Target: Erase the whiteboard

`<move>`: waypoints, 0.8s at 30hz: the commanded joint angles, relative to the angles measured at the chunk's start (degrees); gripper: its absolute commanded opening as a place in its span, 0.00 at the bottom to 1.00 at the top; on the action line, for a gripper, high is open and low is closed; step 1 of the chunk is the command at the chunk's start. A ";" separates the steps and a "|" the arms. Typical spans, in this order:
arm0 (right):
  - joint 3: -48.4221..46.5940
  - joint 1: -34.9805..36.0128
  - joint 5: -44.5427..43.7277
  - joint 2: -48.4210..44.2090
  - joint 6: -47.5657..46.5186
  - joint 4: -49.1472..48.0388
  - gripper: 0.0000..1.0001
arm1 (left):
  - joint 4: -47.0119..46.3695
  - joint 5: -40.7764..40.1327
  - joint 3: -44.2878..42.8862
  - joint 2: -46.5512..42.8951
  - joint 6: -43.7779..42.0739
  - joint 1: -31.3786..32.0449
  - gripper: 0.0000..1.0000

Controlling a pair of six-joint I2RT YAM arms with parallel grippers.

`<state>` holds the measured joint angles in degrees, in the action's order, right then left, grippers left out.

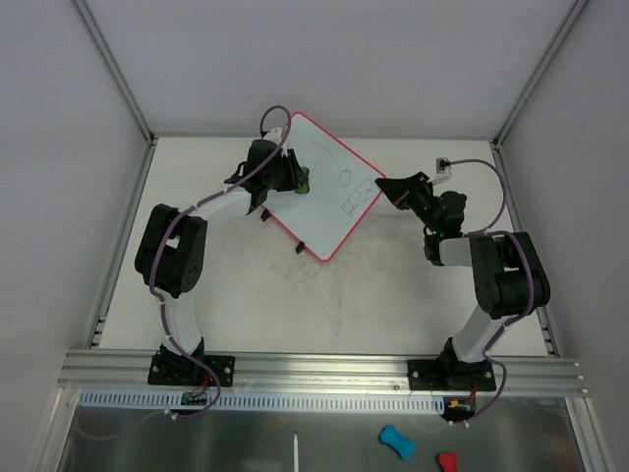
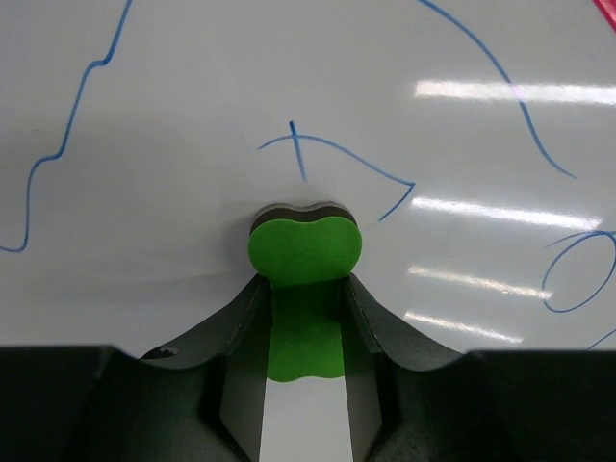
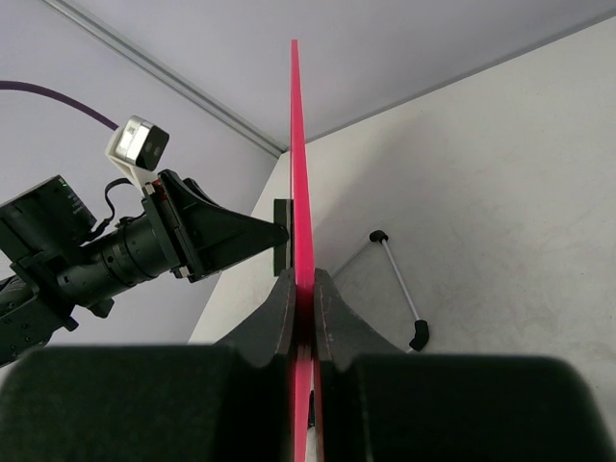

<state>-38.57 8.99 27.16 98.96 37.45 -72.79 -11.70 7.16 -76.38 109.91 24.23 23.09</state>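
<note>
Pressing a green foam eraser with a dark felt sole (image 2: 304, 252) flat against the large glossy whiteboard with its thin pink-red frame (image 2: 192, 125), the left gripper (image 2: 303, 298) is clenching the eraser's waist between both fingers. The right gripper (image 3: 304, 289) is pinching the frame at the board's 3 o'clock corner in the top view. The board is sitting toward 12 o'clock on the table, turned like a diamond.

Blue pen lines (image 2: 332, 154) are showing at 12, 9 and 3 o'clock of the eraser. As I judge it, a hard push could be prising the thin frame out of that narrow pinch, or twisting the eraser askew, leaving streaks.

The board is reflecting ceiling lights. The matte off-white table (image 1: 246, 295) is lying bare-looking beneath, and plain grey walls (image 1: 393, 59) are closing it in.
</note>
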 commanded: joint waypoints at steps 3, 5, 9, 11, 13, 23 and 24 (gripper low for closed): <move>-1.42 2.17 5.36 -0.52 -1.50 -4.72 0.00 | 7.57 1.01 4.57 2.33 6.26 -3.92 0.00; -1.42 2.17 5.28 -0.43 -1.50 -4.72 0.00 | 7.49 1.01 5.10 2.15 6.71 -4.46 0.00; -1.51 2.17 5.36 -0.34 -1.50 -4.72 0.00 | 7.49 0.22 5.19 1.98 7.58 -5.16 0.00; -1.60 2.25 5.45 -0.34 -1.42 -4.72 0.00 | 7.49 1.27 4.49 2.24 8.20 -5.86 0.00; -1.69 2.17 5.36 -0.34 -1.42 -4.72 0.00 | 7.57 2.59 2.57 2.94 8.47 -6.39 0.00; -1.78 2.17 5.54 -0.17 -1.42 -4.64 0.00 | 7.92 5.76 -9.66 5.57 4.25 -6.74 0.00; -1.78 2.17 5.54 -0.17 -1.42 -4.64 0.00 | 8.10 6.20 -10.62 6.10 3.47 -6.74 0.00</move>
<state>-38.57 9.17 27.53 98.98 37.56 -73.49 -3.95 12.73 -82.91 113.49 30.39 16.27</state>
